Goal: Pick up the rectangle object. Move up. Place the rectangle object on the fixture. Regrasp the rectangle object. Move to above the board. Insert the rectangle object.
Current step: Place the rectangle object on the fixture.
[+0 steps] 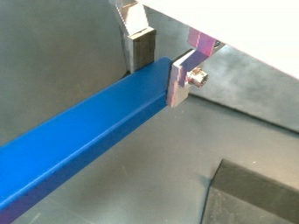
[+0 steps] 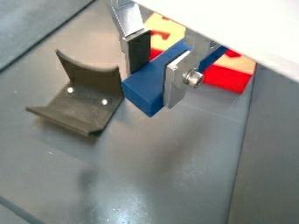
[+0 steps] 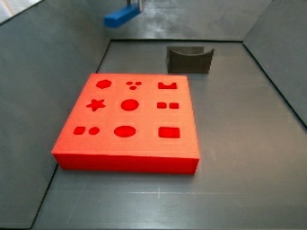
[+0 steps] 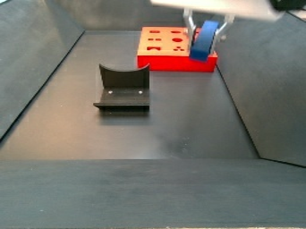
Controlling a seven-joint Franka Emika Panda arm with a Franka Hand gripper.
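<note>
The gripper (image 2: 159,66) hung above the grey floor (image 2: 176,166), its two flat silver fingers (image 2: 177,79) closed on the rectangle object (image 2: 152,86), a plain blue bar clamped between the dark pads. In a wrist view the bar (image 1: 87,131) ran long and straight away from the fingers (image 1: 181,79), with one plate pressed against each of its side faces and a small bolt showing on the nearer plate. In a side view the gripper (image 4: 206,22) held the bar (image 4: 206,40) clear of the floor, in front of the board (image 4: 174,46), the thick red slab with shaped holes lying at the far end of the tray. The other side view showed the board (image 3: 126,121) from nearer, its top cut with circles, a star, a hexagon and squares, while the blue bar (image 3: 120,16) appeared only as a small piece near the picture's upper edge (the gripper itself was barely in frame there). The fixture (image 4: 121,87), a dark holder with a curved notch in its top, stood on the floor apart from the board and empty; in a wrist view it (image 2: 76,96) lay beside and below the held bar, not touching it. It also showed beyond the board (image 3: 189,58).
</note>
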